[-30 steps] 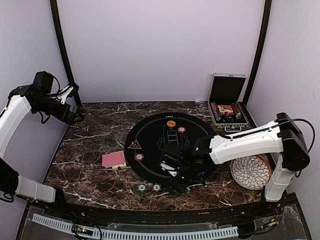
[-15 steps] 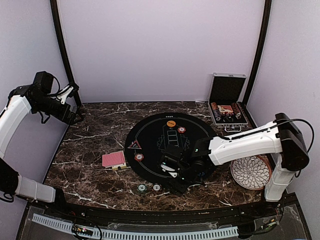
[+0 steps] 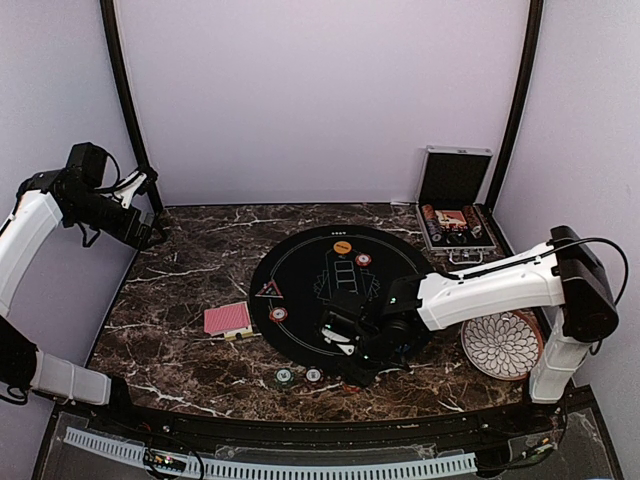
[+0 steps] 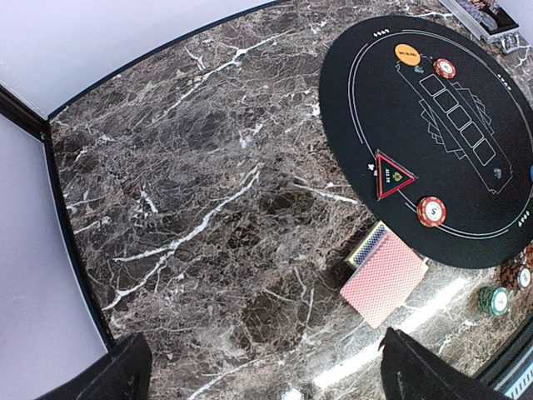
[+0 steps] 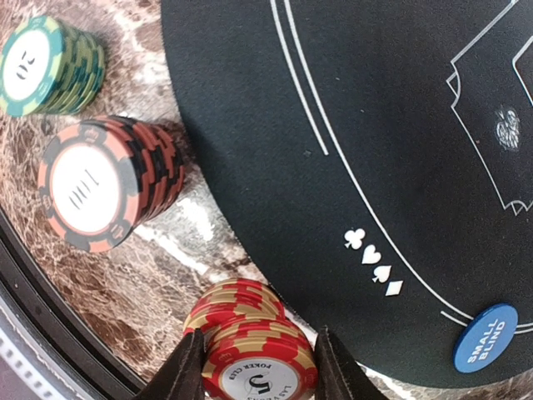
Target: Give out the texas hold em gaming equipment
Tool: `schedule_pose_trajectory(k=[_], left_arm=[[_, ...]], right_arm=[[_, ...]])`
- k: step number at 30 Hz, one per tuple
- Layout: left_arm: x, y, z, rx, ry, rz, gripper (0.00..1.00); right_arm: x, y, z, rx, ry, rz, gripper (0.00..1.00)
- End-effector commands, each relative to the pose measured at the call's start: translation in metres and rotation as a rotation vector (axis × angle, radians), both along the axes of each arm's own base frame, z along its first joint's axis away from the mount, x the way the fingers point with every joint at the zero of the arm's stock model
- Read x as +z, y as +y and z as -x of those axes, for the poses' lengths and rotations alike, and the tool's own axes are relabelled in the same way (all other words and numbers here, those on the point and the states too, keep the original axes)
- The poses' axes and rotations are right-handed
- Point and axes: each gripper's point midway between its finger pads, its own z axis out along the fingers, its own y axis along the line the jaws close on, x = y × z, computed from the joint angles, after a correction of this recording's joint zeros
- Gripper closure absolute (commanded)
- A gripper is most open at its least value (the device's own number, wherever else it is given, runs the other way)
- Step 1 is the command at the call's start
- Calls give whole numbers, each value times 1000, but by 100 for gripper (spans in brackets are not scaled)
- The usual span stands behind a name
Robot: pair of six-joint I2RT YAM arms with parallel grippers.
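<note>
In the right wrist view a short stack of red and gold poker chips (image 5: 256,358) stands on the marble just off the mat's edge, its lower chips shifted sideways. My right gripper (image 5: 260,371) is shut on it, a finger against each side. A green chip stack (image 5: 46,67) and an orange-black one (image 5: 100,196) stand nearby, and a blue button (image 5: 485,337) lies on the mat. Red-backed cards (image 3: 228,319), a triangular marker (image 3: 268,290) and an orange button (image 3: 342,246) show from above. My left gripper (image 4: 266,375) hangs open, high over the back left.
A round black mat (image 3: 340,290) covers the middle of the marble table. Single red chips (image 3: 278,314) lie on it. An open silver case (image 3: 455,215) stands at the back right and a white patterned plate (image 3: 502,345) beside the right arm's base. The table's front rim runs close to the gripped chips.
The right gripper's jaws have closed in onto the red chip stack, and the arm has shifted slightly left. The left arm has not moved.
</note>
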Motion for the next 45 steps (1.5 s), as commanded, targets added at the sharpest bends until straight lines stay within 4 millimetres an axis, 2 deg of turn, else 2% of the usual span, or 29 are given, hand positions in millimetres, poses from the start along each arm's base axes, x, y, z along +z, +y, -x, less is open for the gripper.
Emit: schedule_pose_trajectory(k=[1,6,11,15,21,24,32,45], left_arm=[[7,-1,3,-13,-13,-8,1],[8,-1,3,-13,-13,-8,1],[8,-1,3,-15,-12,-8,1],[9,-1,3,-15,-14,-6,1],[10,-1,4,-15,-15,-11,1],[9,-1,5,-17,-12,-9,1],[9,-2,4,-19,-13,-7,1],[9,-1,4,-20,-12,-10,1]], right_arm=[[11,6,1,12,-8,-14,63],[26,11,-1,15,-16,-29,68],[50,21,-4,9,-18,-69,69],[59,19,-19,-22,-53,-62,70],[44,-1,-44,-103,-64,-27,71],[30,-13,-53,-147,-60,-7,71],[0,-32,-62,-208,-38,25,73],[-18,-37,-82,-255,-55,35,76]])
